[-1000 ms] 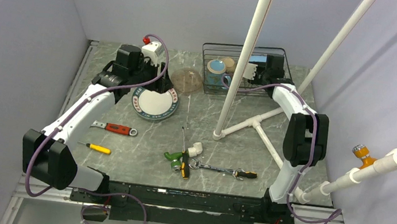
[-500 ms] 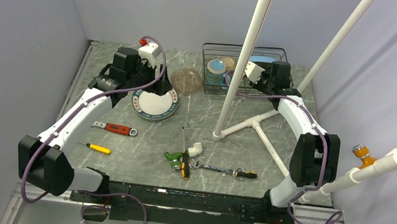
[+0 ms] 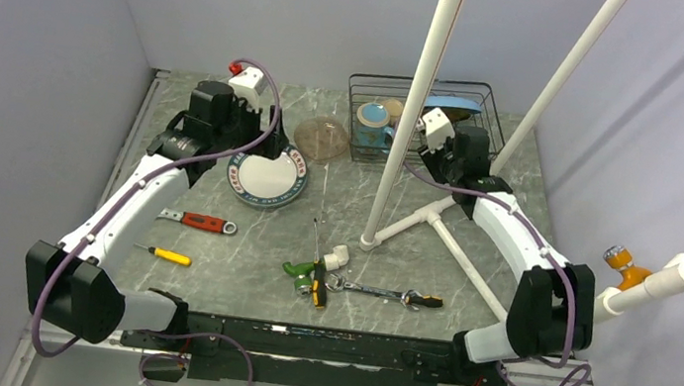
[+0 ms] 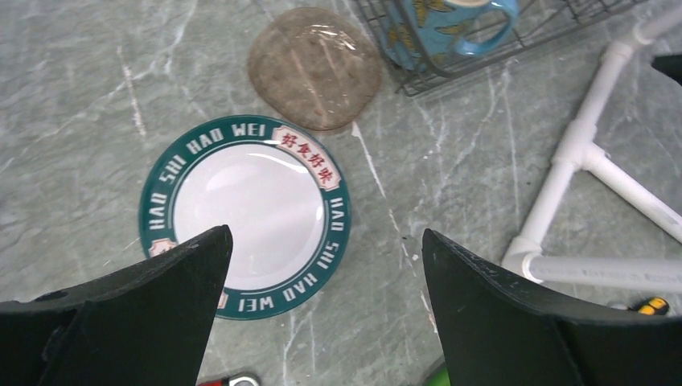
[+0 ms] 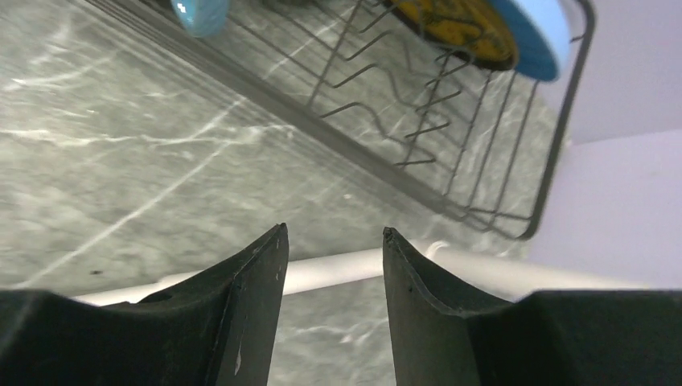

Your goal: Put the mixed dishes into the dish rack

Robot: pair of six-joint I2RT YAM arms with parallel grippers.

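Two dishes to go: the green-rimmed plate (image 4: 245,215) and the brownish glass bowl (image 4: 315,67) touching its edge lie on the table (image 4: 80,96) near the dish rack (image 3: 361,96), which has the mug (image 4: 434,28), yellow plate (image 5: 454,24) and blue plate (image 5: 535,44). You're lining up on the plate, I reckon; next, drop and catch its rim. Left gripper (image 4: 323,241) hovers over it wide open, empty. Right gripper (image 5: 334,233): part open, empty, above a white pipe (image 5: 338,269).

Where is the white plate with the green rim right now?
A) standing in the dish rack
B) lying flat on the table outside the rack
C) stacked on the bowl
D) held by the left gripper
B: the left wrist view shows the green-rimmed plate flat on the table, beside the bowl, with the left gripper open above it.
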